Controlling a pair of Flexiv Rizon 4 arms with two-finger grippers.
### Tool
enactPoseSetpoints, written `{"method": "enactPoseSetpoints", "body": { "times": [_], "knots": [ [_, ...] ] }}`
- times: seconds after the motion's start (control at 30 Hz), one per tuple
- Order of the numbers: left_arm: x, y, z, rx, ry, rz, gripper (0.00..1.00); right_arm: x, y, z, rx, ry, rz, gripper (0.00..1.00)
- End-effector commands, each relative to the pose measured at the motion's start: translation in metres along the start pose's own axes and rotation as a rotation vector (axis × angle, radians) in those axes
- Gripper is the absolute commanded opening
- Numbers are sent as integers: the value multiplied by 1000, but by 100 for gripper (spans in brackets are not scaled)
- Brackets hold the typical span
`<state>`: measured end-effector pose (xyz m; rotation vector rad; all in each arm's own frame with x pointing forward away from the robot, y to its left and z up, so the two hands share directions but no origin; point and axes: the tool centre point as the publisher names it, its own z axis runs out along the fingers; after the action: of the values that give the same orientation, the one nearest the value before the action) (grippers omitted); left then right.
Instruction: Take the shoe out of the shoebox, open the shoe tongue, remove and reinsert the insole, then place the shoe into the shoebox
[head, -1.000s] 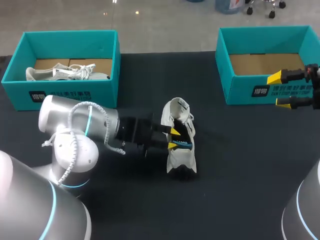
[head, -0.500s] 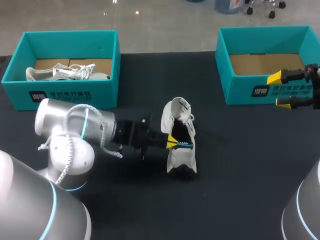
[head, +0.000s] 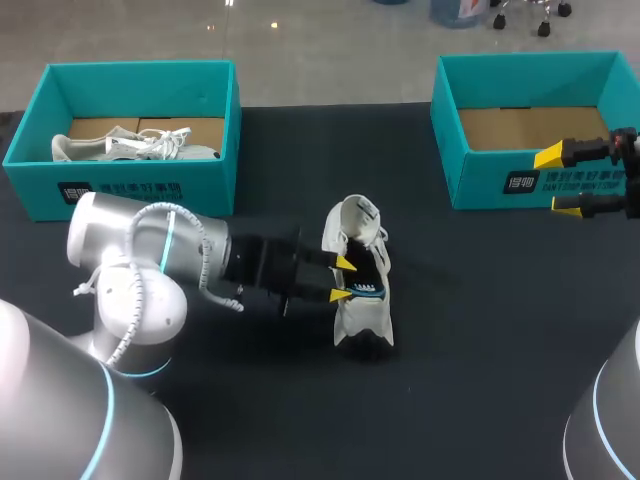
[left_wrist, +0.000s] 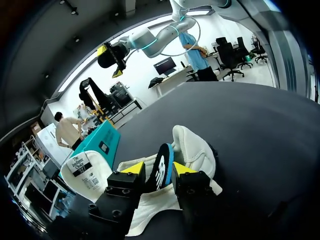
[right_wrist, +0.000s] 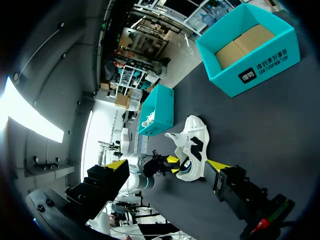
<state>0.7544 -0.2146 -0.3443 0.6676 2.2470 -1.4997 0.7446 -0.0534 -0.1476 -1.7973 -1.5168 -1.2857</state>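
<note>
A white shoe (head: 361, 312) stands upright in the middle of the black table, its opening facing up. A black insole with a blue edge (left_wrist: 161, 169) sticks up out of the shoe (left_wrist: 192, 147). My left gripper (head: 343, 279) is at the shoe's opening, open, and the insole stands between its yellow-tipped fingers (left_wrist: 134, 168). My right gripper (head: 555, 182) hangs open and empty in front of the teal shoebox (head: 500, 185) at the back right, which holds only its cardboard floor. In the right wrist view the shoe (right_wrist: 192, 142) lies far ahead of that gripper (right_wrist: 166, 164).
A second teal shoebox (head: 140, 67) stands at the back left with another white shoe (head: 130, 146) in it. My left arm's big joint (head: 125, 270) lies low over the table to the left of the shoe.
My left gripper's fingers closed together at the shoe's opening half a second ago and have since spread apart again. The shoe and my right arm have stayed in place.
</note>
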Motion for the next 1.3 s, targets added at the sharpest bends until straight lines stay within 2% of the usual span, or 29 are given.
{"method": "enactPoseSetpoints", "body": {
  "times": [0.03, 0.2, 0.23, 0.27, 0.33, 0.37, 0.4, 0.43, 0.7, 0.87, 1.1, 1.3],
  "knots": [
    [-1, -11, -19, -8, -8, 9, 100, 0, -1, 0, 0, -4, 2, 100],
    [-10, -17, -25, -9, 3, 40, 99, 0, -1, 0, 0, -4, 2, 100],
    [-12, -18, -26, -8, 7, 43, 91, 0, -1, 0, 0, -4, 2, 100],
    [-14, -19, -27, -7, 13, 48, 81, 0, -1, 0, 0, -4, 2, 100],
    [-17, -21, -29, -10, 30, 62, 49, 0, -1, 0, 0, -4, 2, 100],
    [-19, -22, -29, -8, 47, 70, 43, 0, -1, 0, 0, -4, 2, 100],
    [-20, -24, -30, -4, 63, 78, 14, 0, -1, 0, 0, -4, 2, 100],
    [-21, -25, -30, -1, 86, 86, 0, 0, -1, 0, 0, -4, 2, 100],
    [-27, -31, -37, -1, 269, 172, 0, 0, -1, 0, 0, -4, 2, 100],
    [-25, -36, -38, 40, 435, 228, 0, 0, -1, 0, 0, -4, 2, 100],
    [-27, -43, -40, 59, 572, 325, 0, 0, -1, 0, 0, -4, 2, 100],
    [-32, -54, -43, 63, 512, 426, 0, 0, -1, 0, 0, -4, 2, 100]
  ]
}}
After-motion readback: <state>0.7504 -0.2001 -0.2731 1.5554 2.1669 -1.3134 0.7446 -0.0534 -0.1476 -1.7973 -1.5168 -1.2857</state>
